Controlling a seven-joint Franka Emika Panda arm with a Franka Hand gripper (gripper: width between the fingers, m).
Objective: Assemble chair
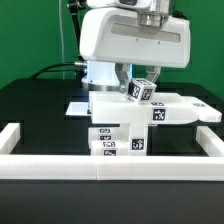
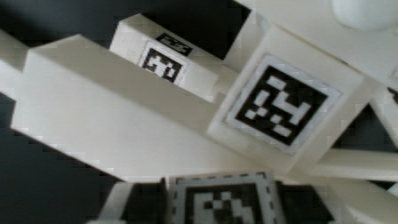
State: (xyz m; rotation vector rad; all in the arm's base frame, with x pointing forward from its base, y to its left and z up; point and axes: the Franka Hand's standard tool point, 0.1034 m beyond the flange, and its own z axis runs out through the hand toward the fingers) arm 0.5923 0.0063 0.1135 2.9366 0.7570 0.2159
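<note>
The chair (image 1: 150, 110) stands partly joined in the middle of the black table: a wide white slab lies on a stack of tagged white blocks (image 1: 115, 138). My gripper (image 1: 140, 84) hangs just over the slab and is shut on a small tagged white block (image 1: 141, 92), which sits at the slab's upper face. In the wrist view the held block (image 2: 221, 200) lies between my dark fingers (image 2: 139, 200). Beyond it are the slab's big tag (image 2: 276, 97) and a second tagged part (image 2: 164, 58). Whether the block touches the slab is hidden.
A long plain white border rail (image 1: 110, 166) runs along the front and up both sides of the table. The marker board (image 1: 76, 107) lies flat behind the chair on the exterior view's left. The big white arm (image 1: 135, 40) fills the top.
</note>
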